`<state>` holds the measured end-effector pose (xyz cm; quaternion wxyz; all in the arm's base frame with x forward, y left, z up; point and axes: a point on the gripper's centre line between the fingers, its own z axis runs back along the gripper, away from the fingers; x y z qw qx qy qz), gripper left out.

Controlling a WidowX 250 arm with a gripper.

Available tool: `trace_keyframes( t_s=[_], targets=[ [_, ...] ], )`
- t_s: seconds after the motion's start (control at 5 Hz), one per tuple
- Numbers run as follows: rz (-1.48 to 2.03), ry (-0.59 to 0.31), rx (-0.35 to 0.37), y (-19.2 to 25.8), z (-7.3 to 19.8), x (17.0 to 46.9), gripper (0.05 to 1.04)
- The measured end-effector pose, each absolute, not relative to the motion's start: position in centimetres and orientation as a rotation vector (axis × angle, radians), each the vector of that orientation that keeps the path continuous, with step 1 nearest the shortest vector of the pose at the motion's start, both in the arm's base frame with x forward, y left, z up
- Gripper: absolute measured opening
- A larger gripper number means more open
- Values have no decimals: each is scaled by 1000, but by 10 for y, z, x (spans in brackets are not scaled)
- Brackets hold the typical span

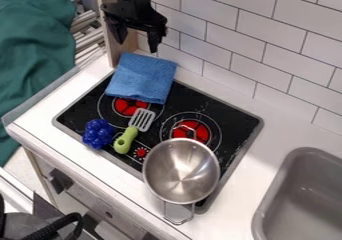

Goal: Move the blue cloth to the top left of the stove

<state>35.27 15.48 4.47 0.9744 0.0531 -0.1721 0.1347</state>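
Note:
The black gripper hangs at the top of the view, just above the far edge of the blue cloth, its two fingers spread apart with nothing seen between them. The blue cloth lies flat over the upper left corner of the black stove, part of it on the white counter behind and its near edge by the upper left red burner.
A green-handled spatula and blue toy grapes lie on the stove's left part. A steel pot covers the near right part. The tiled wall stands behind; a grey sink is at right.

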Motion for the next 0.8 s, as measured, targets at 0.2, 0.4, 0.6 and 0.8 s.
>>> trace_keyframes(
  t_s=[0.2,0.4,0.6,0.8],
  targets=[
    [256,-326,118,147,46,348,998],
    [227,-294,133,133,55,339,998],
    [220,-207,111,116,51,330,998],
    [206,-193,81,104,46,321,998]
  ],
)
